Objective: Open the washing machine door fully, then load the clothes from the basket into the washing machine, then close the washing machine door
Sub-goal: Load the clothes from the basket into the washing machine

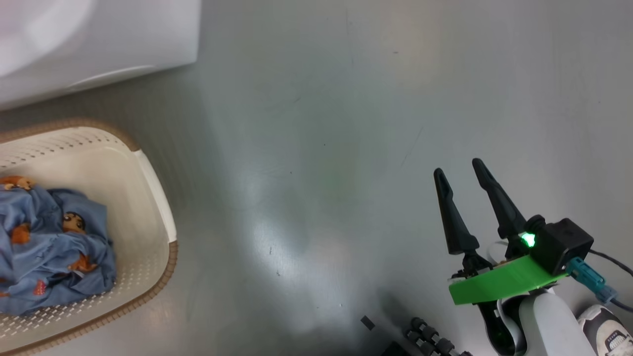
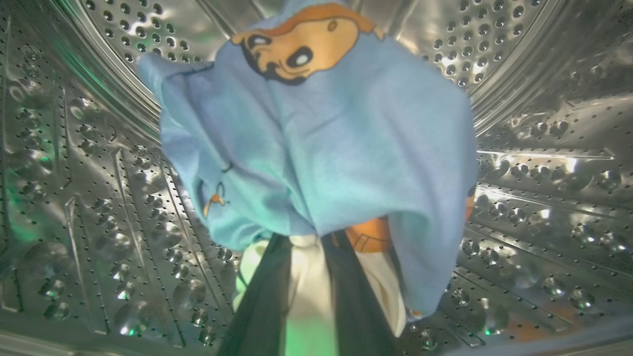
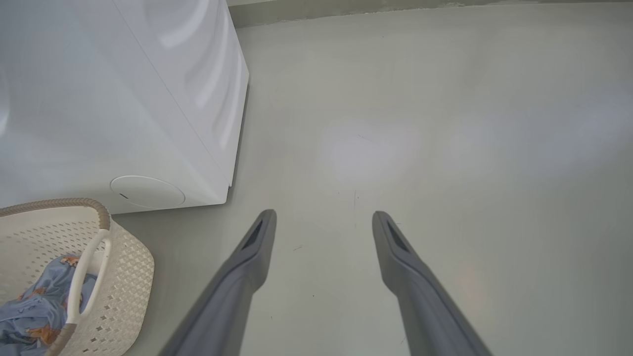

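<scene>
In the left wrist view my left gripper (image 2: 306, 247) is inside the washing machine's perforated steel drum (image 2: 544, 173). It is shut on a light-blue garment (image 2: 336, 143) with orange-brown figures and a cream-white part, which hangs over the dark fingers (image 2: 262, 306). More of the clothes (image 1: 54, 257) lie in the cream basket (image 1: 158, 198) at the left of the head view. Above the basket stands the white washing machine (image 1: 99, 39). My right gripper (image 1: 457, 168) is open over bare floor at the lower right. The washing machine door is out of view.
The right wrist view has the open right gripper (image 3: 324, 217) over grey floor, with the washing machine's side (image 3: 123, 99) and the basket (image 3: 123, 267) with clothes (image 3: 34, 306) to its left. Dark parts of my base (image 1: 425, 341) lie at the head view's bottom edge.
</scene>
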You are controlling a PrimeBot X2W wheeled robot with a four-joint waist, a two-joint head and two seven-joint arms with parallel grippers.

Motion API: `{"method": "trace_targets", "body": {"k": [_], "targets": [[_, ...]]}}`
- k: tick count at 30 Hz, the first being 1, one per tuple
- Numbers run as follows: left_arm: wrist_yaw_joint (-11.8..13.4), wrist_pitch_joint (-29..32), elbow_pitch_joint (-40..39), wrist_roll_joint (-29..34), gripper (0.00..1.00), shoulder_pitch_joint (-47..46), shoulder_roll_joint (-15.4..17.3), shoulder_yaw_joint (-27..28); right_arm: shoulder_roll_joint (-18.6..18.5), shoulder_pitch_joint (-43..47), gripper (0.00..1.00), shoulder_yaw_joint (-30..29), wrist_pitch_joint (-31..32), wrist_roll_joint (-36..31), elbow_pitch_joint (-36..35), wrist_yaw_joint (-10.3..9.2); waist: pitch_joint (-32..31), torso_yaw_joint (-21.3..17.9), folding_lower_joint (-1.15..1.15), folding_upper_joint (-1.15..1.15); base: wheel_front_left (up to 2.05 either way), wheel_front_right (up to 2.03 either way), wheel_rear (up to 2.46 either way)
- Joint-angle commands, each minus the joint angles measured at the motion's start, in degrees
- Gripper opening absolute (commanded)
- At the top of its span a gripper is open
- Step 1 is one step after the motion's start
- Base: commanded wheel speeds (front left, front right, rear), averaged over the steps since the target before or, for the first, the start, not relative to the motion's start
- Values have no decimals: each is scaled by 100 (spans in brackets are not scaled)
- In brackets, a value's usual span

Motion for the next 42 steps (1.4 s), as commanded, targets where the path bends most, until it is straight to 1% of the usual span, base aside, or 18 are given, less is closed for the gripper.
{"method": "trace_targets", "body": {"k": [1, 4, 9, 10, 11, 12, 21, 30, 35, 37, 42], "targets": [[3, -73, -67, 70, 0, -151, 378, 36, -49, 40, 100, 138, -63, 56, -92, 57, 56, -31, 0, 0, 0, 0, 0], [41, -192, 202, 112, 0, -337, 401, -6, -49, 15, 100, 149, -67, 54, -85, 57, 88, -32, 0, 0, 0, 0, 0], [4, -411, 537, 155, 0, -526, 382, -132, -49, 11, 100, 135, -71, 44, -78, 57, 93, -10, 0, 0, 0, 0, 0], [-13, -439, 599, 158, 2, -553, 374, -167, -49, 11, 100, 126, -71, 41, -81, 57, 90, -1, 0, 0, 0, 0, 0], [-31, -478, 648, 174, 56, -577, 370, -215, -49, 10, 100, 120, -71, 36, -83, 57, 86, 10, 0, 0, 0, 0, 0], [-40, -525, 699, 182, 100, -600, 368, -244, -49, 7, 100, 117, -72, 32, -86, 57, 81, 19, 0, 0, 0, 0, 0], [-115, -856, 1150, 182, 100, -644, 307, -492, -49, -21, 100, 78, -72, -40, -106, 57, -35, 139, 0, 0, 0, 0, 0], [-161, -1218, 1384, -61, 100, -182, -21, -735, -49, 46, 100, -49, -66, -231, -159, 57, -412, 467, 0, 0, 0, 0, 0], [-165, -1343, 1243, -287, 100, 344, -261, -1039, -49, 111, 100, -113, 34, -362, -233, 57, -726, 670, 0, 0, 0, 0, 0], [-165, -1361, 1192, -341, 100, 459, -296, -1111, -49, 131, 100, -127, 62, -388, -254, 57, -797, 709, 0, 0, 0, 0, 0], [-166, -1452, 809, -738, 100, 1203, -466, -1423, -49, 299, 100, -229, 238, -536, -396, 57, -1276, 954, 0, 0, 0, 0, 0]]}}
